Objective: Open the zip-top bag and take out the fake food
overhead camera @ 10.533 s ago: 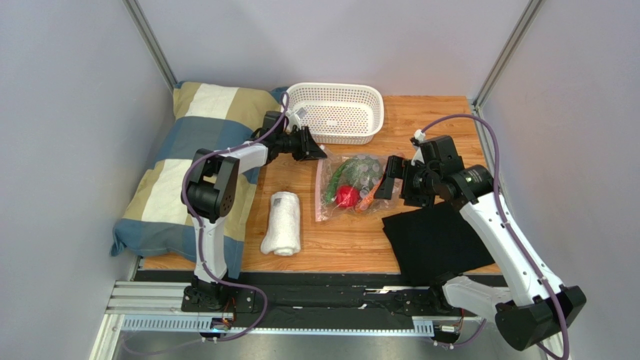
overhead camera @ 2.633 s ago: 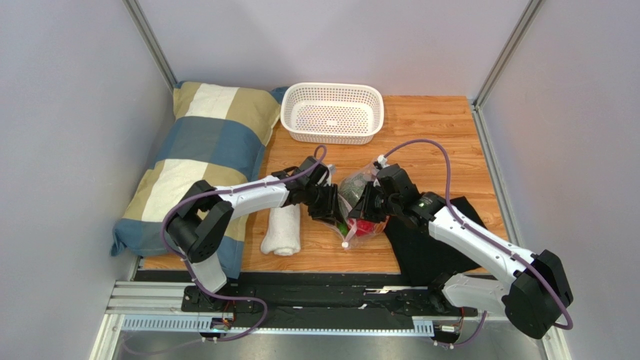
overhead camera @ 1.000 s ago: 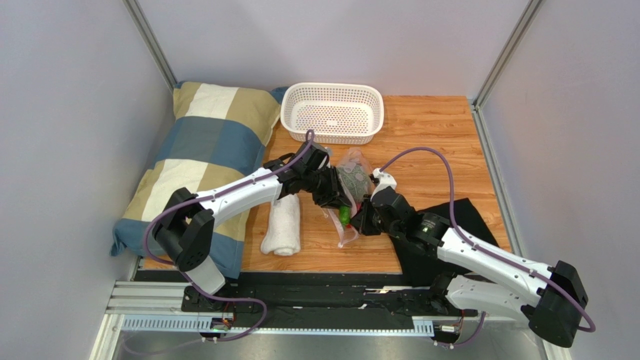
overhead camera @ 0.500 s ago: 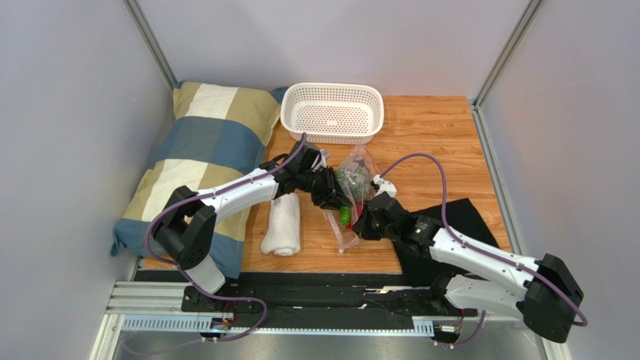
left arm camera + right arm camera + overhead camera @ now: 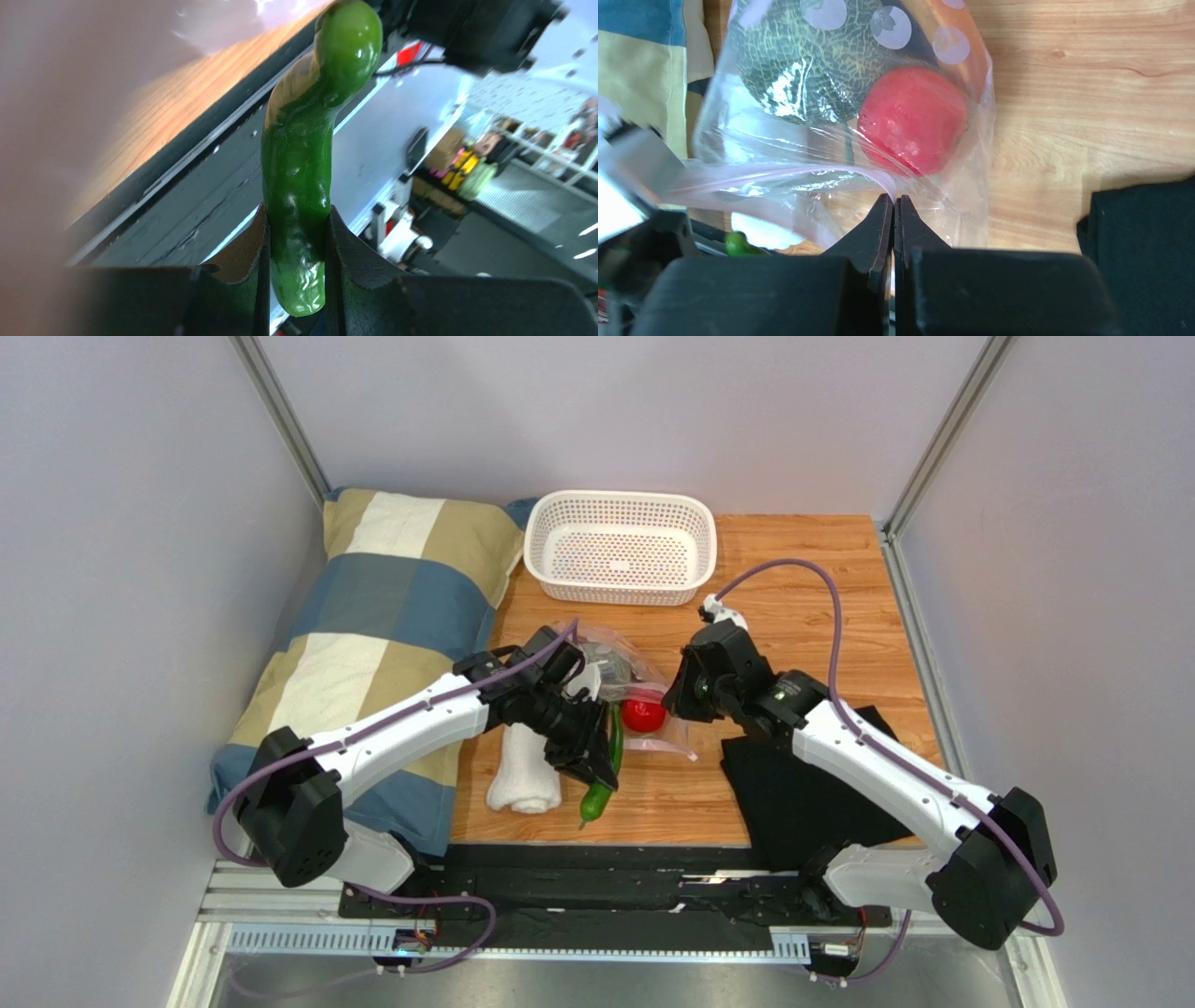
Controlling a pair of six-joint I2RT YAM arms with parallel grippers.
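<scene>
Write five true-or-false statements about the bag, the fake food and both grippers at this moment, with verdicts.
1. The left gripper is shut on the green pepper. True.
2. The red tomato lies loose on the table. False: it sits inside the zip-top bag.
3. The right gripper pinches the bag's plastic with its jaws closed. True.
4. The bumpy green vegetable is in the white basket. False: it is inside the bag, next to the tomato.
5. The rolled white towel rests on top of the pillow. False: it lies on the wooden table beside the pillow.
</scene>
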